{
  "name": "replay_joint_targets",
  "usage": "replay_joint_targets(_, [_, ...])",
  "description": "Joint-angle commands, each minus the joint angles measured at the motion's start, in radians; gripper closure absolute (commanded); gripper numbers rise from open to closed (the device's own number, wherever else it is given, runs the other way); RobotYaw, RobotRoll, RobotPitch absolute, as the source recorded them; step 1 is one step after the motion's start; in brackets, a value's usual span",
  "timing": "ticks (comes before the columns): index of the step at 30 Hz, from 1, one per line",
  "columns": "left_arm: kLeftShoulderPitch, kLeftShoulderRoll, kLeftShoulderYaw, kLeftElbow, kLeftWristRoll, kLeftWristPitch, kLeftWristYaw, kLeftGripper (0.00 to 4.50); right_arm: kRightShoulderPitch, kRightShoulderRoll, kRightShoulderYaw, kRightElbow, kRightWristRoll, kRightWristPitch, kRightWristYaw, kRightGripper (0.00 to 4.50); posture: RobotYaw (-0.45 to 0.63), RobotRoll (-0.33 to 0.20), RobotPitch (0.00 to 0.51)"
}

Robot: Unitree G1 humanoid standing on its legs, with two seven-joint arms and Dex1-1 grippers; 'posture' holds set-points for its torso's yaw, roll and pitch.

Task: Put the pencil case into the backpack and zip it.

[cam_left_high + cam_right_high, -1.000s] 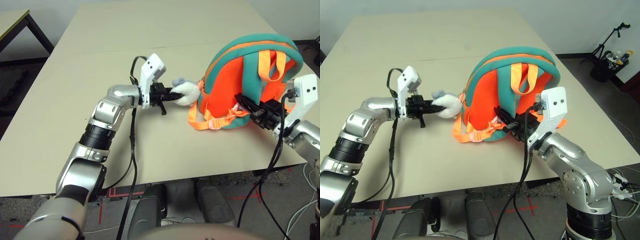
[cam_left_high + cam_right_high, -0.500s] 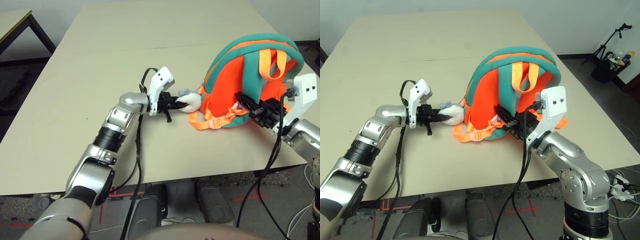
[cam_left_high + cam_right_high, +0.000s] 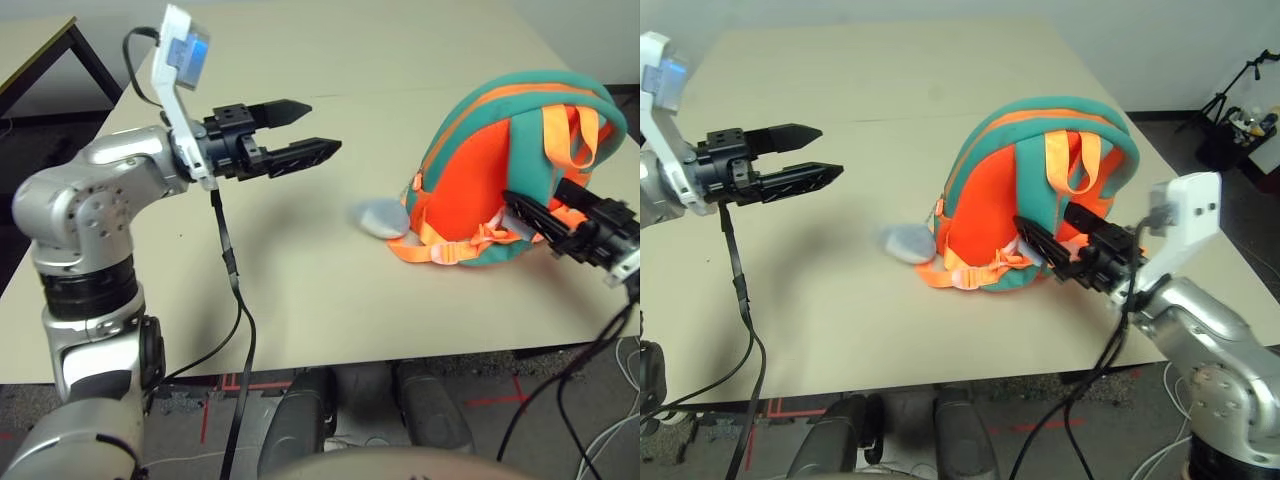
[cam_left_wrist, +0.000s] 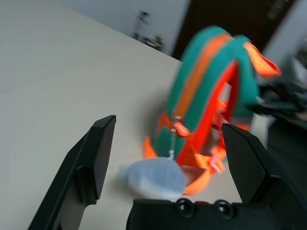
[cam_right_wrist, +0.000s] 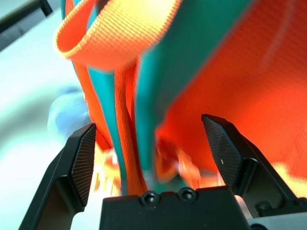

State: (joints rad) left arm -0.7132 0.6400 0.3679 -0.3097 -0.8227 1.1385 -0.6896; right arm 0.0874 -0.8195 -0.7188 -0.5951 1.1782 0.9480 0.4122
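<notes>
Beige table (image 3: pixel 300 290), backpack (image 3: pixel 500 170) upright — plush charm (image 3: pixel 380 217) beside

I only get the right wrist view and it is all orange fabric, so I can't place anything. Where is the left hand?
Observer: The left hand is raised over the beige table, well apart from the small teal and orange backpack. Its fingers are open and empty.
Operator: And the pale blur beside the fabric?
Observer: That is a grey plush charm, swinging next to the backpack and joined to it by a thin chain.
Operator: Is the bag lying flat?
Observer: No, it stands upright, orange side toward the robot. The open right hand is just in front of that side. I cannot tell whether it touches.
</notes>
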Motion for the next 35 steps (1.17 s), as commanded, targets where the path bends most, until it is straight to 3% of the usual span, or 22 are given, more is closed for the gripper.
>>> replay_joint_targets(1, [0.082,0.023,0.029,0.027,0.070,-0.062,0.078,0.00,0.102,-0.051,-0.168,0.041,0.117,0.085,-0.001,0.03,-0.14,0.000,0.111])
replay_joint_targets(5, [0.197,0.031,0.031,0.107,0.177,-0.204,0.124,0.00,0.130,-0.087,-0.263,0.175,0.098,0.065,-0.001,0.03,-0.16,0.000,0.110])
replay_joint_targets(10, [0.332,0.038,-0.085,0.307,0.458,-0.606,0.153,0.00,-0.043,-0.095,-0.115,0.441,-0.202,-0.192,0.041,0.03,-0.15,0.000,0.105])
replay_joint_targets(18, [0.377,-0.097,-0.047,0.426,0.643,-0.931,0.420,0.00,-0.323,-0.081,0.103,0.844,-0.448,-0.443,0.192,0.03,-0.08,0.000,0.110])
replay_joint_targets(25, [0.404,-0.136,-0.048,0.389,0.725,-1.040,0.548,0.00,-0.414,-0.036,0.180,1.029,-0.563,-0.587,0.275,0.03,-0.07,0.000,0.139])
replay_joint_targets(35, [0.496,-0.191,-0.003,0.352,0.718,-1.012,0.643,0.00,-0.446,0.043,0.220,1.056,-0.624,-0.625,0.287,0.03,-0.04,0.000,0.151])
